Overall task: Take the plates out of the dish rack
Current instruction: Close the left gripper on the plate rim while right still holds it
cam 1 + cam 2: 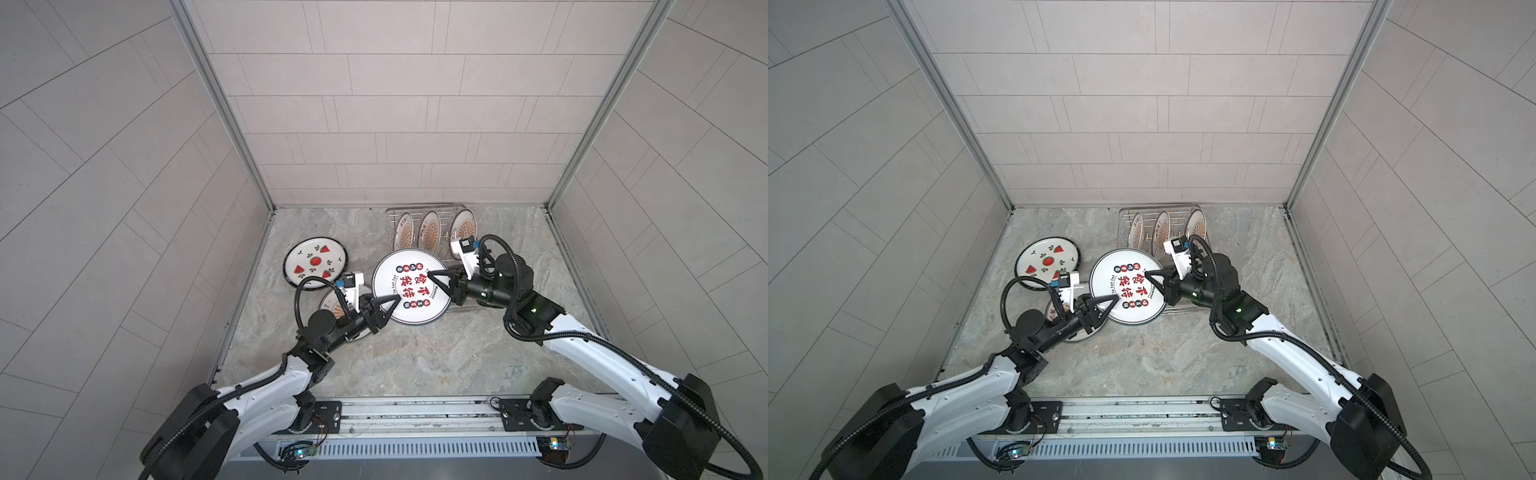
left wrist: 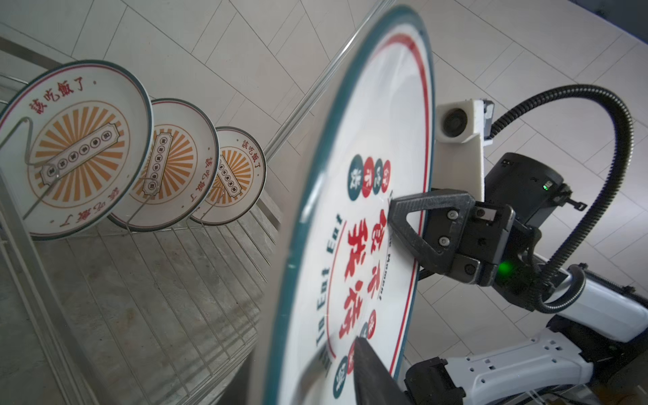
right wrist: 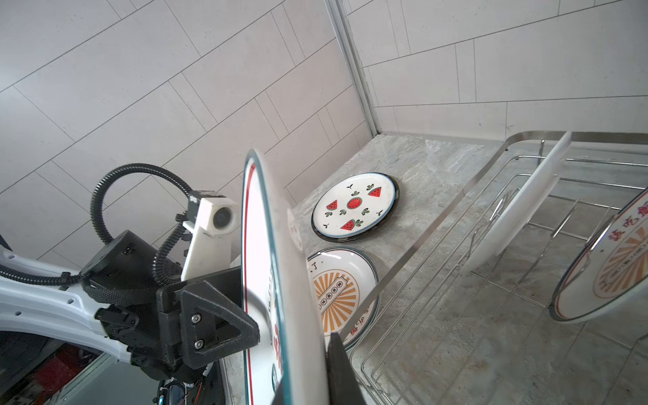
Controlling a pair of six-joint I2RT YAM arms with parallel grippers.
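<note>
While right jaws clamp the big plate [image 1: 409, 291] over the surface [image 1: 415, 353] middle, beside the dish rack [image 3: 438, 227], you can't tell if left jaws grip; release early and it drops on the sunburst plate [image 3: 336, 294].

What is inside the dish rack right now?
Three sunburst plates lean on edge at the far end of the dish rack. Its near part looks bare in the wrist views. From above, the big plate covers its near corner.
</note>
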